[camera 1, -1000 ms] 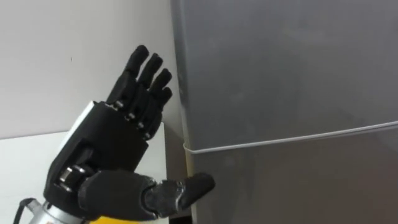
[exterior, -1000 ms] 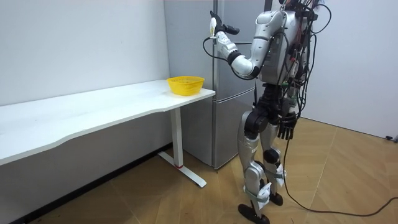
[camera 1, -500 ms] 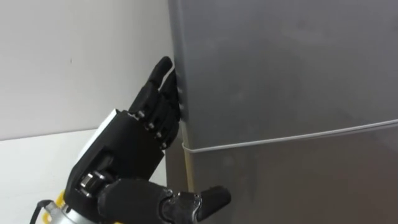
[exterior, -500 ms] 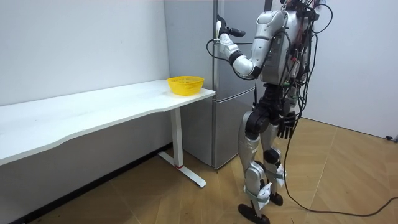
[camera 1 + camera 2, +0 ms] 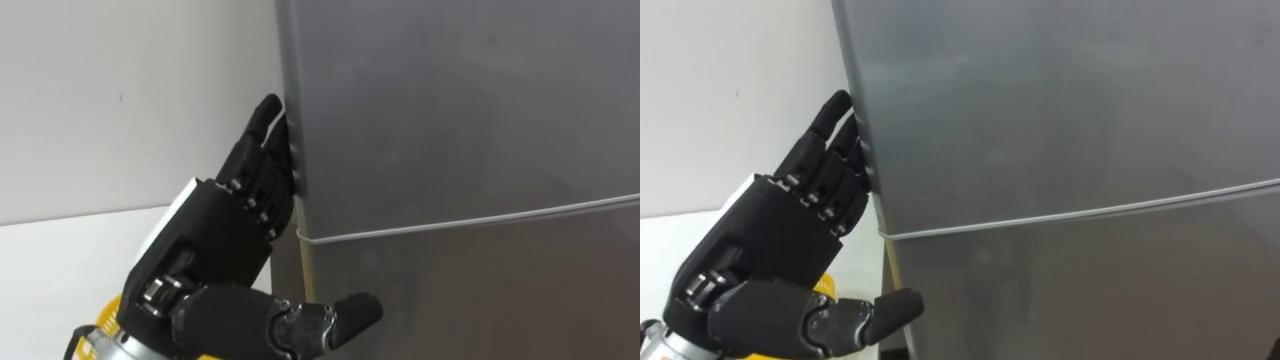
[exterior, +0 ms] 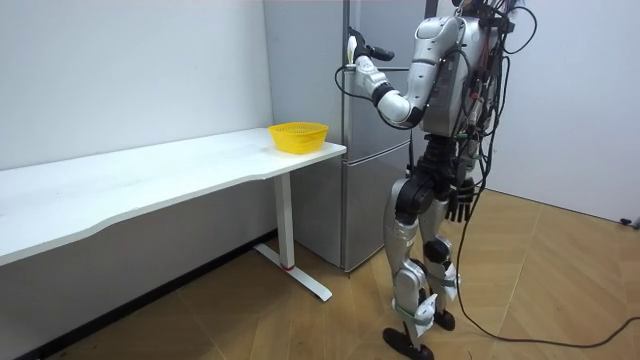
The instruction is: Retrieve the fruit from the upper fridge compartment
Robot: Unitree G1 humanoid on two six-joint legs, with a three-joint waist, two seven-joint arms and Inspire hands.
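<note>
Upper fridge door (image 5: 450, 110) shut, item inside unseen; left hand (image 5: 215, 250), fingers straight and holding nothing, touches its left edge above the seam (image 5: 470, 222). Opening step: next, hook that edge and pull. Right hand (image 6: 461, 205) hangs low.

Left arm bent at the elbow, forearm up, left hand (image 5: 215, 240) around shoulder height. Fingers (image 5: 258, 130) straight, close together, pointing up and away. Thumb (image 5: 338, 314) splayed out to the right, low. Right arm hanging down, right hand (image 6: 462, 205) beside the hip.
</note>
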